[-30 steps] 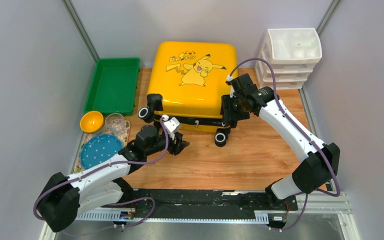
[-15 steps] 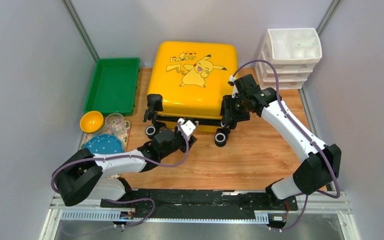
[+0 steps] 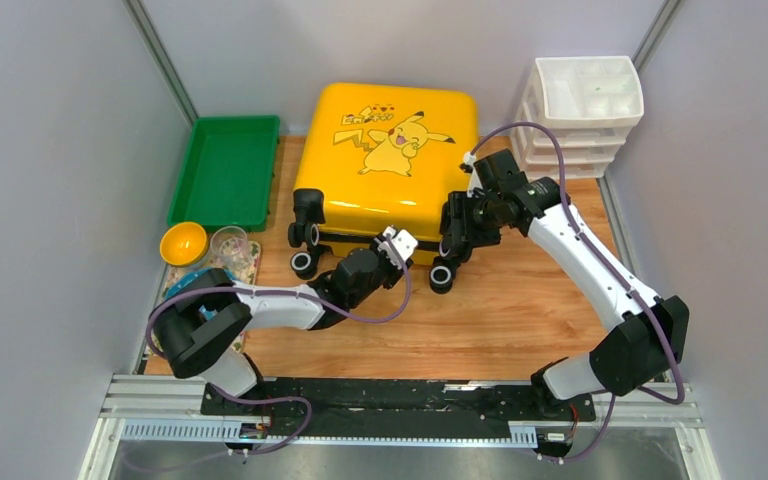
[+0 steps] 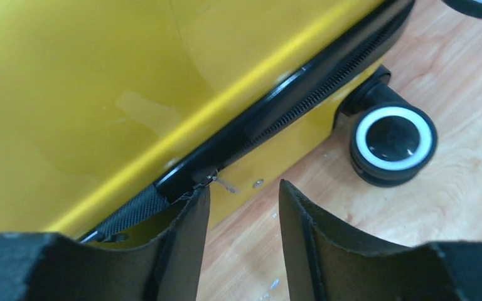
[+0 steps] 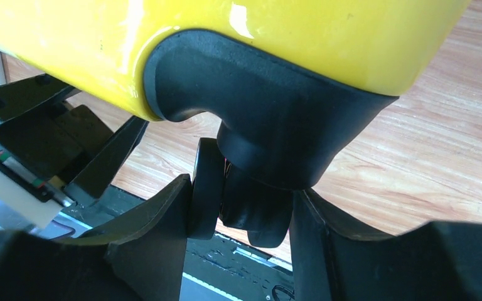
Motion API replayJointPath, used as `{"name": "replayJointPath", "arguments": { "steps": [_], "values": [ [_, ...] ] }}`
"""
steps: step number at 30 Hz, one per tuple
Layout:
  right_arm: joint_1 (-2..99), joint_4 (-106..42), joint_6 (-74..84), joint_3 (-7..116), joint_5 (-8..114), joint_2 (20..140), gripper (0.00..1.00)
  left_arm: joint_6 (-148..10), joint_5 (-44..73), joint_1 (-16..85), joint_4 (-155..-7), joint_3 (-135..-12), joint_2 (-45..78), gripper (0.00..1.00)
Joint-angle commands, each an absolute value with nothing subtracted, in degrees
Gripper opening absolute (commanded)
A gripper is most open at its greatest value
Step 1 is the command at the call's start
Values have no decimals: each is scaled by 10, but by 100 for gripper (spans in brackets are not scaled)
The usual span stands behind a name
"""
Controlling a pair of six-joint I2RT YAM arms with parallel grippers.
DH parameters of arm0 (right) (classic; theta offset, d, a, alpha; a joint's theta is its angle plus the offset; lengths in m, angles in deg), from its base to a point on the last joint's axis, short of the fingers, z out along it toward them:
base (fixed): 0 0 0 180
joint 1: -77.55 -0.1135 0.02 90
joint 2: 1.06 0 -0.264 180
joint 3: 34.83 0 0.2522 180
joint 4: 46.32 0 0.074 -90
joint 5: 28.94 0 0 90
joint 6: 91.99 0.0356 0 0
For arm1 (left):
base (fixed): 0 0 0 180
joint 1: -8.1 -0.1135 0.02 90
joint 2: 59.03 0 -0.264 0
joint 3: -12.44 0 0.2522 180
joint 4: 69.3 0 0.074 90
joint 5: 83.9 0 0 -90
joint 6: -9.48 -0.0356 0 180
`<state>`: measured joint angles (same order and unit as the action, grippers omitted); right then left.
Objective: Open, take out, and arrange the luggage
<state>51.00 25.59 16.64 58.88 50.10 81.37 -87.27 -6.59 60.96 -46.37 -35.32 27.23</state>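
The luggage point(image 3: 385, 160), a yellow hard-shell case with a cartoon print, lies flat on the wooden table with its black wheels toward me. My right gripper point(image 3: 452, 232) is at its near right corner. In the right wrist view this gripper point(image 5: 241, 188) is shut on a black caster wheel point(image 5: 251, 213) under the corner housing point(image 5: 263, 113). My left gripper point(image 3: 388, 260) is at the near side of the case. In the left wrist view it point(image 4: 243, 188) is open with the case's lower edge and the table between the fingers. Its left fingertip reaches the black zip seam point(image 4: 301, 103), beside a small metal zip pull point(image 4: 226, 184).
A green tray point(image 3: 225, 170) lies at the back left and a white drawer unit point(image 3: 585, 110) at the back right. A yellow bowl point(image 3: 183, 243), a clear cup point(image 3: 230, 243) and a blue dotted plate point(image 3: 185, 290) sit at the left edge, by my left arm. A lower wheel point(image 4: 392, 143) rests on the table.
My left arm has swung right along the near side of the luggage, up to the zip seam. My right gripper has stayed clamped on the wheel.
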Motion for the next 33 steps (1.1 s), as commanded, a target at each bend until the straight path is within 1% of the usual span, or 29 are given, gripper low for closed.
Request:
{"name": "replayJointPath", "arguments": {
  "steps": [1, 2, 3, 5, 6, 8, 9, 10, 11, 15, 19, 26, 33],
  "values": [
    [508, 266, 131, 576, 442, 779, 0, -891, -173, 612, -429, -431, 324, 50],
    [510, 264, 137, 569, 435, 779, 0, -891, -188, 614, -434, -441, 332, 48],
    [512, 261, 140, 566, 431, 779, 0, -891, -217, 613, -446, -450, 343, 41],
    [513, 260, 142, 565, 430, 777, 0, -890, -239, 613, -457, -463, 345, 30],
    [513, 260, 141, 565, 432, 777, 0, -892, -238, 613, -464, -460, 334, 22],
    [524, 261, 140, 568, 441, 776, 0, -891, -234, 612, -463, -437, 313, 13],
    [529, 262, 137, 569, 444, 778, 0, -890, -221, 613, -469, -427, 286, 3],
    [535, 262, 137, 570, 449, 780, 0, -885, -213, 611, -476, -407, 273, 0],
    [548, 263, 137, 571, 454, 780, 0, -870, -205, 607, -484, -397, 259, 0],
    [571, 262, 137, 571, 460, 784, 0, -809, -103, 573, -549, -354, 184, 0],
    [582, 260, 137, 577, 461, 790, 0, -785, -62, 545, -559, -318, 154, 0],
    [593, 259, 136, 579, 467, 794, 0, -748, -53, 510, -598, -277, 96, 0],
    [604, 262, 130, 572, 484, 798, 0, -736, -72, 467, -621, -228, 23, 0]
  ]
}}
